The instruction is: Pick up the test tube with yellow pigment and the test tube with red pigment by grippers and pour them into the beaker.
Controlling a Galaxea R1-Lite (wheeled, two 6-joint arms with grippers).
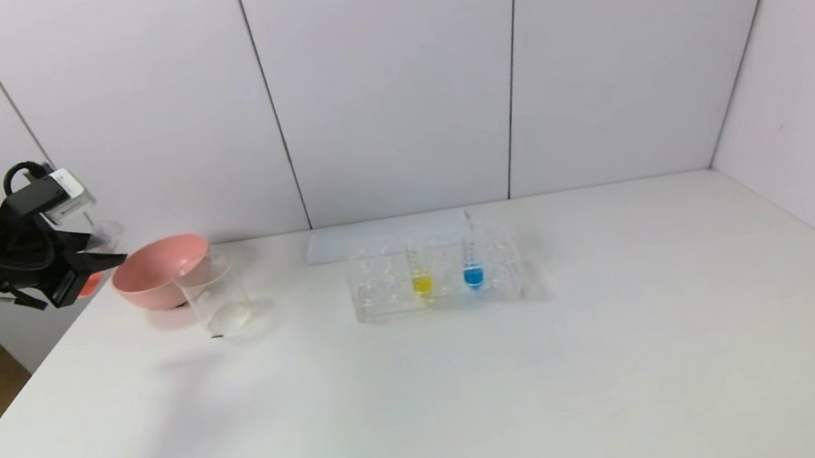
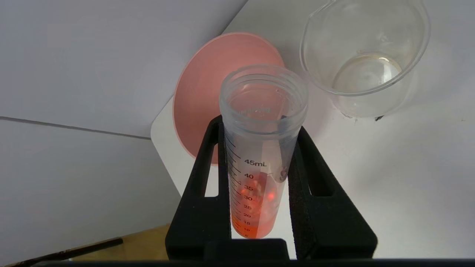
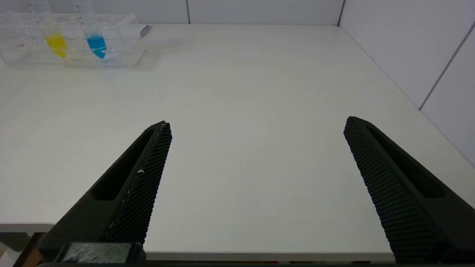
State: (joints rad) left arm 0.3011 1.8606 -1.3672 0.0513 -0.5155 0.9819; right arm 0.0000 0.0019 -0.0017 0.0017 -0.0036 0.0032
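My left gripper (image 1: 94,264) hangs at the table's far left edge, left of the pink bowl, shut on the test tube with red pigment (image 2: 259,155). The tube leans with its open mouth toward the bowl and beaker, and the red-orange liquid sits in its tip (image 1: 89,286). The beaker (image 1: 216,296) stands right of the bowl with a little clear liquid at its bottom; it also shows in the left wrist view (image 2: 365,55). The test tube with yellow pigment (image 1: 419,271) stands in the clear rack (image 1: 386,301). My right gripper (image 3: 256,126) is open and empty over the table's front edge.
A pink bowl (image 1: 156,279) sits at the back left, touching or nearly touching the beaker. A blue-tipped tube (image 1: 471,264) stands in the rack beside the yellow one. A flat white sheet (image 1: 345,242) lies behind the rack. White walls close the back and right.
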